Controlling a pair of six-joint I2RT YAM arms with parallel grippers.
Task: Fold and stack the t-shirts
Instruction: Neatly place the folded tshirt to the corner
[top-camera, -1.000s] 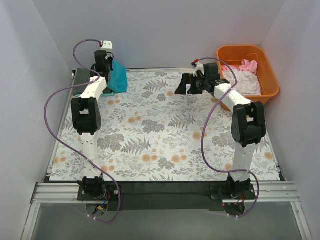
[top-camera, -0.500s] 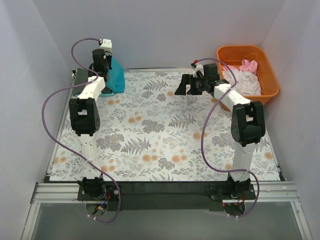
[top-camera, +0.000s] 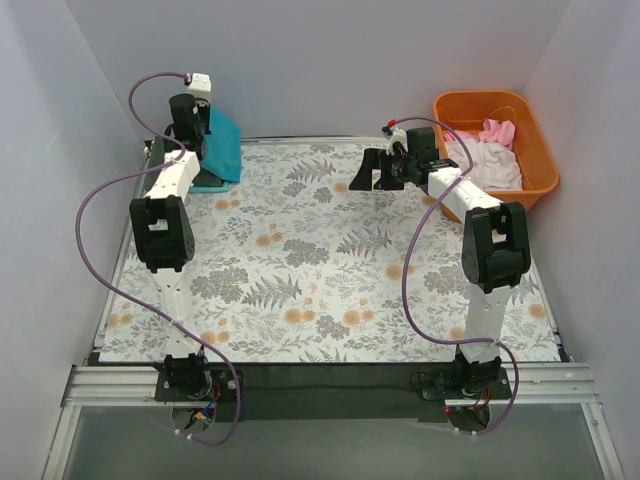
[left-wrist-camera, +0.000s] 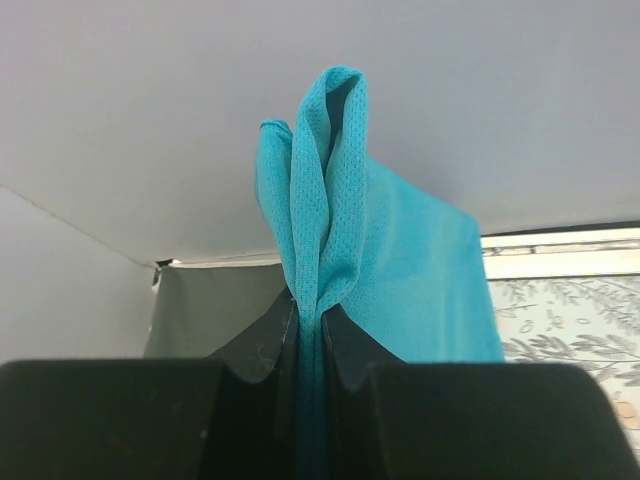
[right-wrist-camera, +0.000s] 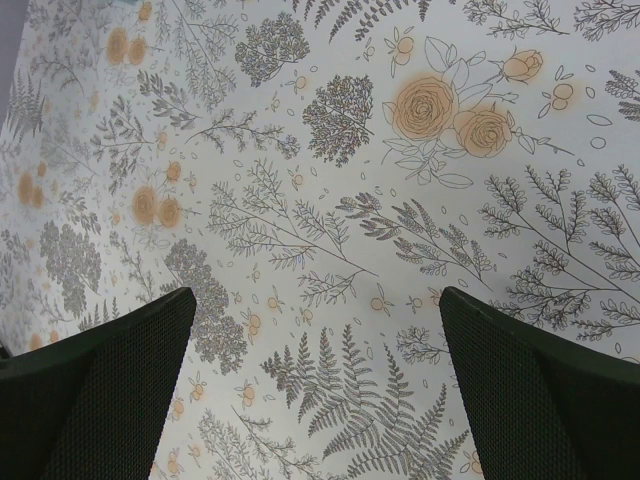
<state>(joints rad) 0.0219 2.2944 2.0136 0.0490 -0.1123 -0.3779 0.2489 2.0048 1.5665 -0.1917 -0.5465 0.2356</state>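
Note:
My left gripper (top-camera: 197, 128) is shut on the teal t-shirt (top-camera: 222, 148) and holds it lifted at the far left corner of the table. In the left wrist view the teal cloth (left-wrist-camera: 400, 260) is pinched between the jaws and bunches upward in a fold. My right gripper (top-camera: 368, 172) is open and empty, hovering over the far middle of the floral covering. White and pink shirts (top-camera: 487, 158) lie crumpled in the orange tub. A dark grey shirt is in view.
The orange tub (top-camera: 541, 160) stands at the far right, on the table. The floral covering (top-camera: 320, 260) spans the table and fills the right wrist view (right-wrist-camera: 330, 200). White walls close in on the back and sides.
My left gripper has risen and moved back toward the far left corner, lifting the teal shirt higher off the table. The right arm has barely moved.

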